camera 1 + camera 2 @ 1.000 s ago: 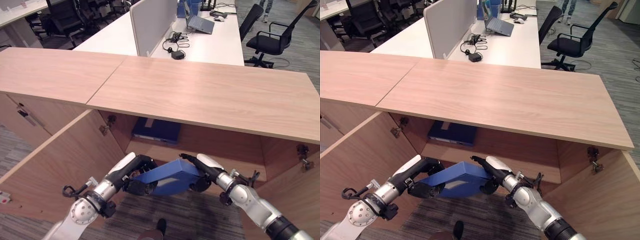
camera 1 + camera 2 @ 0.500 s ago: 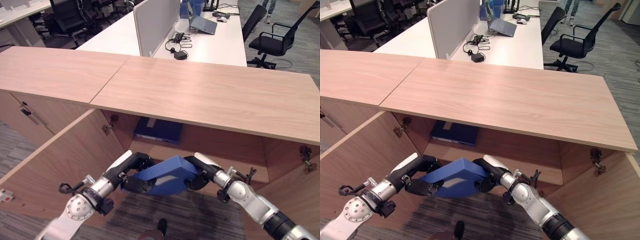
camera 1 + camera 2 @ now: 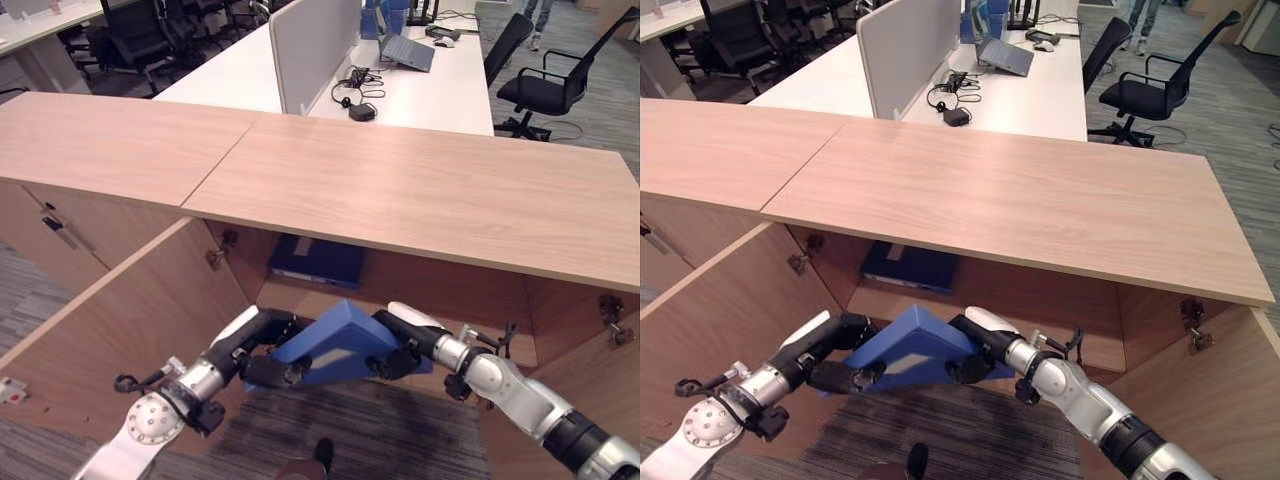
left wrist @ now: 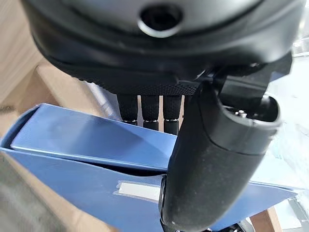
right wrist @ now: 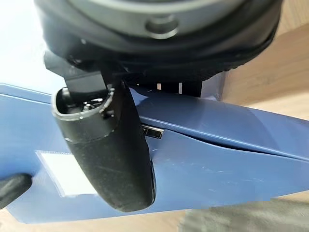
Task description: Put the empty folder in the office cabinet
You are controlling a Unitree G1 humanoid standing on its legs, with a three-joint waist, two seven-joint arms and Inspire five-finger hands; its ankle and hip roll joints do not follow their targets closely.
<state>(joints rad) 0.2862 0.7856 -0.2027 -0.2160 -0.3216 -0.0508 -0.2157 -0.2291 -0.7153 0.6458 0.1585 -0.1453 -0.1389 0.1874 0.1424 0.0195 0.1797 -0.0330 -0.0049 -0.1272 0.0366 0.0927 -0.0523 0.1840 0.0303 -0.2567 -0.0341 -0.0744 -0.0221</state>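
Note:
A blue folder point(image 3: 338, 338) with a white label hangs tilted, one corner up, at the mouth of the open office cabinet point(image 3: 420, 195). My left hand point(image 3: 258, 350) grips its left end and my right hand point(image 3: 398, 342) its right end. In the left wrist view the thumb point(image 4: 217, 159) presses the folder's point(image 4: 87, 145) face, with the fingers curled over its far edge. In the right wrist view the thumb point(image 5: 116, 154) pinches the folder point(image 5: 222, 164) the same way. Both hands are shut on it.
A second blue folder point(image 3: 315, 262) lies flat at the back of the cabinet shelf. The cabinet's left door point(image 3: 130, 320) and right door point(image 3: 590, 400) stand open on either side of my arms. Desks and office chairs point(image 3: 545, 80) lie beyond the wooden top.
Both hands have turned the folder nearly in place, tilting it steeper. The right hand, open before, has closed on the folder; the left has stayed shut.

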